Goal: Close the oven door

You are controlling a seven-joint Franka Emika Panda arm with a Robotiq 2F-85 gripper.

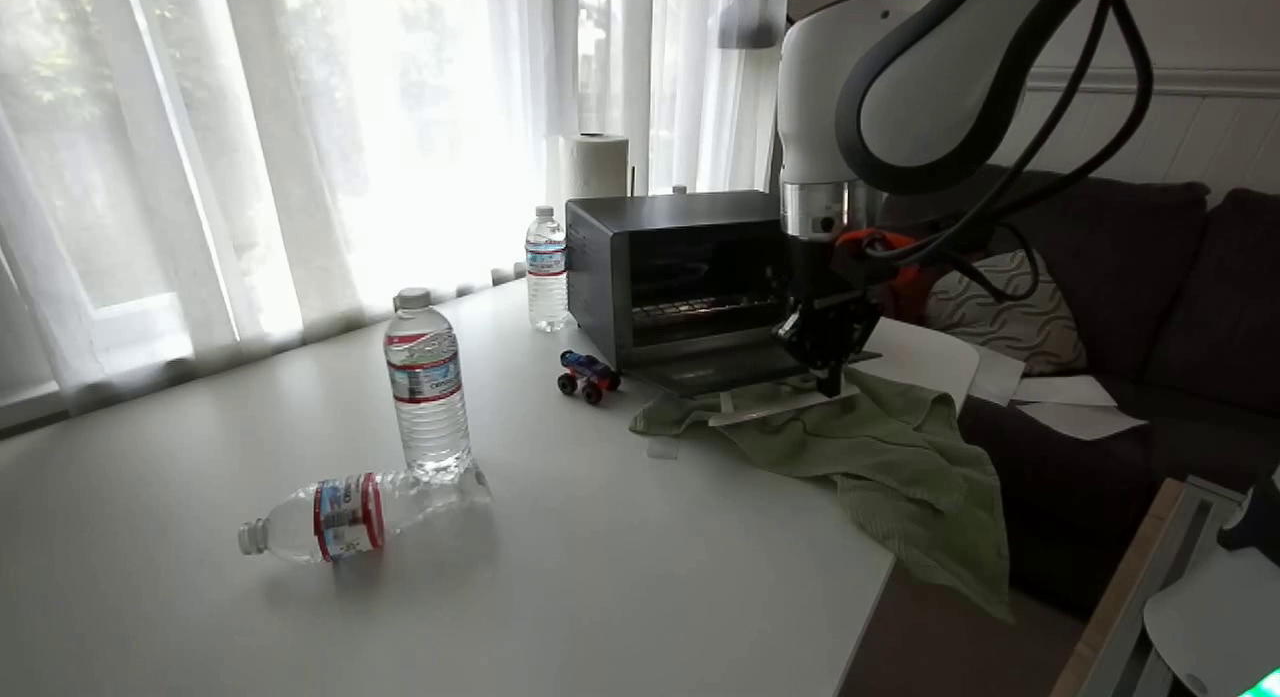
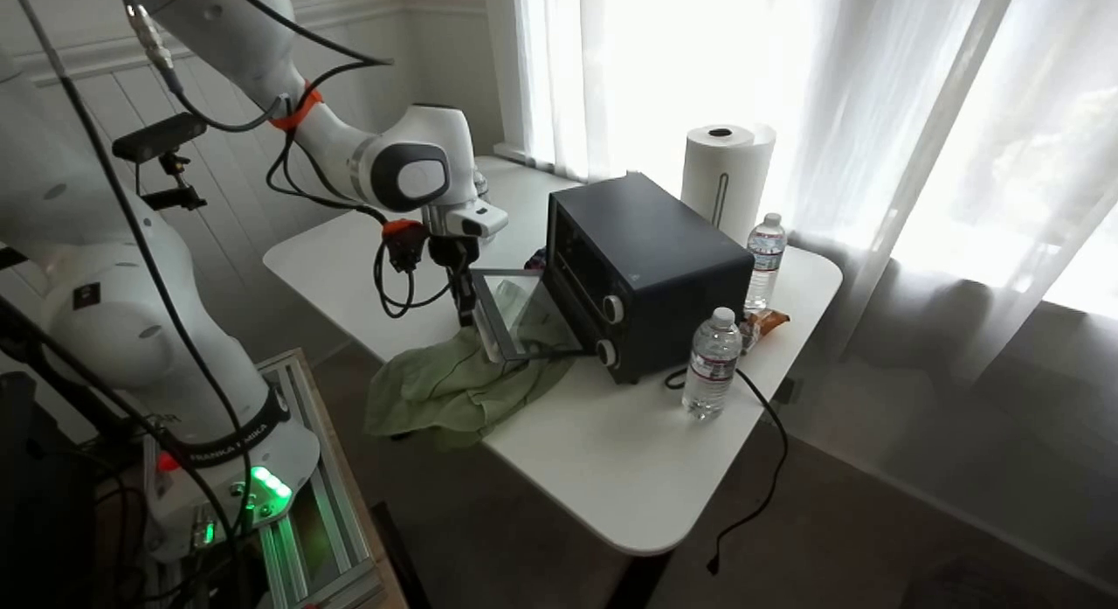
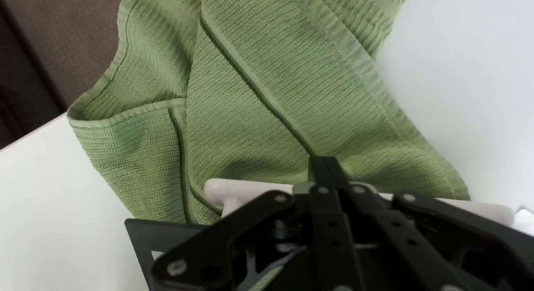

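Note:
The dark grey oven [image 1: 598, 287] stands on the white table; it also shows in an exterior view [image 2: 651, 233] with its knobs. Its glass oven door [image 1: 690, 370] hangs open, folded down roughly level over a green towel; it also shows there [image 2: 492, 316]. The door's pale handle bar [image 3: 242, 190] crosses the wrist view. My gripper [image 3: 323, 160] points down with both fingers together and nothing between them. It is at the handle's middle, its tips past the bar's outer side. It shows in both exterior views [image 1: 829, 382] [image 2: 465, 316]. I cannot tell whether it touches the handle.
The green towel [image 1: 900, 442] drapes over the table edge. A toy truck [image 1: 588, 377] sits by the oven's front corner. Water bottles stand [image 1: 428, 387] and lie [image 1: 345, 517] on the table, with more beside the oven [image 2: 712, 364]. A paper towel roll [image 2: 723, 176] stands behind.

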